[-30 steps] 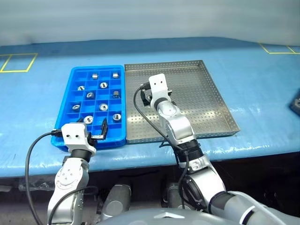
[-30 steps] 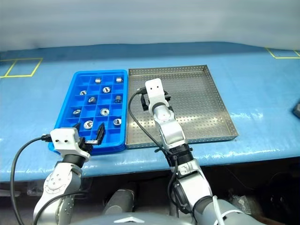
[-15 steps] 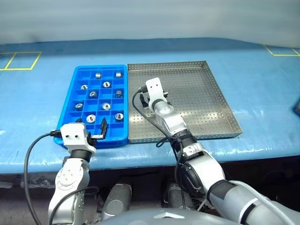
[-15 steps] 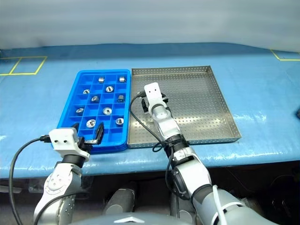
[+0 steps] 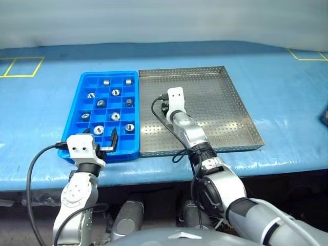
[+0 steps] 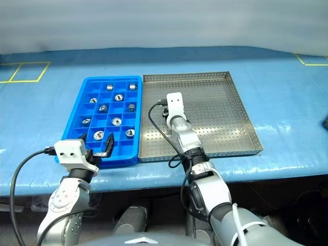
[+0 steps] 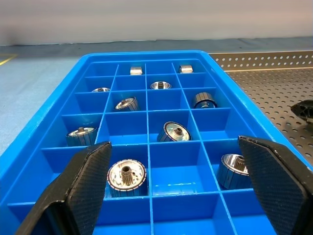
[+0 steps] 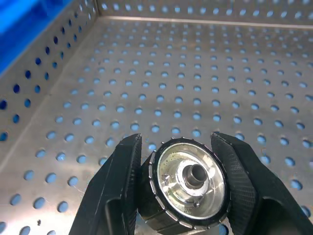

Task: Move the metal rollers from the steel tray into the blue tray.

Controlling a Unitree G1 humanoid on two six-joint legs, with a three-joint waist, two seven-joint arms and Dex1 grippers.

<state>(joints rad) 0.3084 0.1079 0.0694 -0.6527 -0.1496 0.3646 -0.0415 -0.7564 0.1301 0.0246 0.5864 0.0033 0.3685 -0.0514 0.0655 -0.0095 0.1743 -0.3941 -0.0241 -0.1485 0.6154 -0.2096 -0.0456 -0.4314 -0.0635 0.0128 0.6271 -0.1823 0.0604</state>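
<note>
In the right wrist view, my right gripper (image 8: 175, 141) is shut on a metal roller (image 8: 188, 183), a shiny ribbed cylinder with a central hole, just above the perforated floor of the steel tray (image 8: 146, 73). From the head, that gripper (image 5: 167, 107) sits low over the left middle of the steel tray (image 5: 225, 102). The blue tray (image 5: 77, 100) lies against its left side, with several rollers (image 5: 116, 116) in separate compartments. My left gripper (image 5: 105, 141) is open and holds nothing at the blue tray's near edge; its fingers (image 7: 83, 171) frame the front compartments.
Both trays rest on a blue-covered table (image 5: 287, 87) with yellow tape marks at the far left (image 5: 20, 66) and far right (image 5: 302, 54). A dark object (image 5: 324, 114) lies at the right edge. The table's front edge runs just below the trays.
My right gripper has dipped slightly towards the steel tray floor and closed on a roller; a second ago it was open. The left arm has kept still.
</note>
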